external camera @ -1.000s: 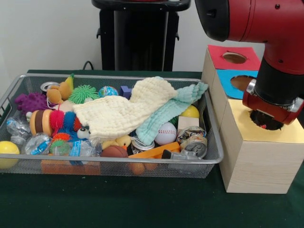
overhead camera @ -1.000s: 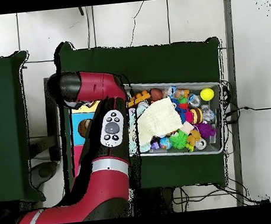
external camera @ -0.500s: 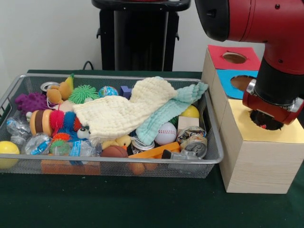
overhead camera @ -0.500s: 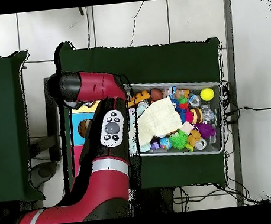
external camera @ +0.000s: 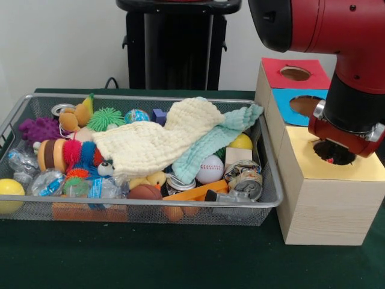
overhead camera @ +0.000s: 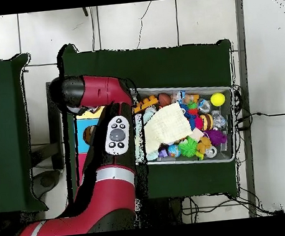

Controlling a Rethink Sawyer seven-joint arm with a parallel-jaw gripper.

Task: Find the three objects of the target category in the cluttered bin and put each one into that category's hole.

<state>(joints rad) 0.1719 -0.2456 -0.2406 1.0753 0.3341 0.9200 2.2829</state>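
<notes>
Front view: tool sunk at the yellow hole

The tool [external camera: 334,152] is seen low over the hole in the yellow box [external camera: 337,171], its tips sunk in the dark opening; whether they are spread or closed cannot be told. The wire bin [external camera: 180,205] remains heaped with toys, cans [external camera: 245,177], balls and a cream cloth [external camera: 157,139]. The target category is not shown, so a delivery at this hole is only judged likely, with more searching left.

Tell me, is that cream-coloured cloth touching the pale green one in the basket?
Touching. In the front view the cream cloth lies directly over the pale green cloth, with no gap between them.
</notes>
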